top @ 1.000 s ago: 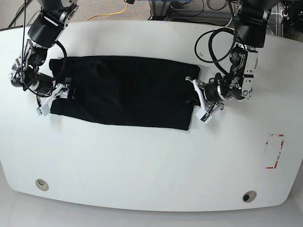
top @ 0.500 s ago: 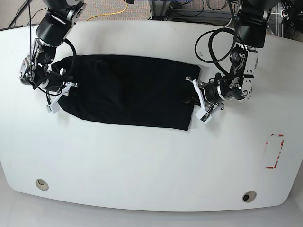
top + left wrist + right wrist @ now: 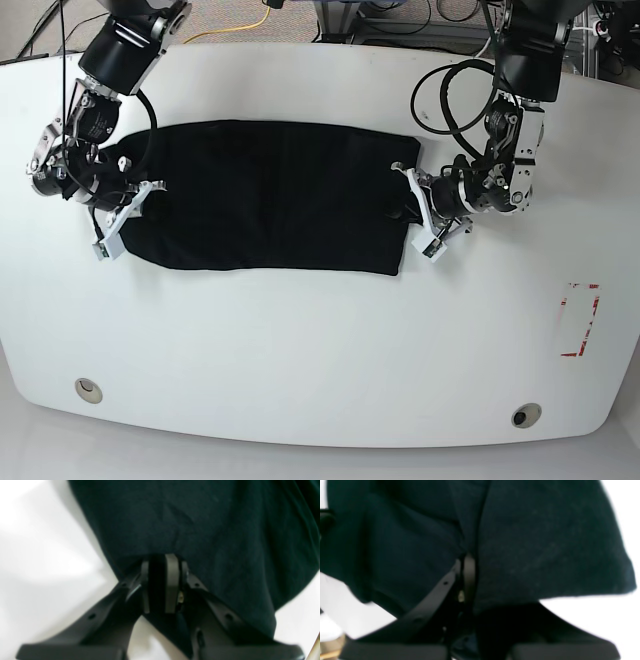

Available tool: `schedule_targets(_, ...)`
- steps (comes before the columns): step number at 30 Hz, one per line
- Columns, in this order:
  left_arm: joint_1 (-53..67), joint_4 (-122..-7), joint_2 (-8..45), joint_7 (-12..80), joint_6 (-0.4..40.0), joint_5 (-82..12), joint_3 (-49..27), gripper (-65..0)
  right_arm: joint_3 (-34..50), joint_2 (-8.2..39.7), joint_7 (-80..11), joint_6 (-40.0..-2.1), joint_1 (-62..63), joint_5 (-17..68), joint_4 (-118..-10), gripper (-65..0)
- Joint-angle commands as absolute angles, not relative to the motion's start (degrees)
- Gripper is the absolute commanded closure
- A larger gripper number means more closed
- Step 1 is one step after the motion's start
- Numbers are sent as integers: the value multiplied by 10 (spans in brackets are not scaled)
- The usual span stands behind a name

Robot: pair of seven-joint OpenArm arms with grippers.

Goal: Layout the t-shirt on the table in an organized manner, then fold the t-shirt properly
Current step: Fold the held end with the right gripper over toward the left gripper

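T-shirt point(image 3: 300, 200): black cloth, matt, softly creased. Table point(image 3: 300, 350): white, smooth, glossy. Arms' links point(image 3: 515, 150): black, partly shiny.

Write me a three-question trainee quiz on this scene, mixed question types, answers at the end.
1. True or false: the black t-shirt lies spread flat with both sleeves stretched out.
2. Multiple choice: which mark is on the white tabletop?
a) a blue circle
b) a red dashed outline
c) a green cross
3. Fill in the blank: the tabletop has two round ______ near its front corners.

Key: 1. false; 2. b; 3. grommet holes
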State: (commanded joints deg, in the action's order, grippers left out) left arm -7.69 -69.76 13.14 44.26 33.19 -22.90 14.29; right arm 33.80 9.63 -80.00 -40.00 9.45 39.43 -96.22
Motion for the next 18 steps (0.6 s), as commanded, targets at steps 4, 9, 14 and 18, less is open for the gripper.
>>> schedule_targets(4,-77,-698,131,443,332,-229,150,-68,259,88,-800,-400,94,394,-1016,0)
schedule_targets(9,-77,-698,131,443,332,-229,150,-68,190,54,-800,-400,94,394,-1058,0)
schedule_targets(14,-77,-698,131,443,332,-229,147,-68,142,22,-800,-400,100,394,-1081,0)
schedule_targets(18,-76,-698,131,443,332,-229,147,-68,110,6,-800,-400,111,393,-1082,0)
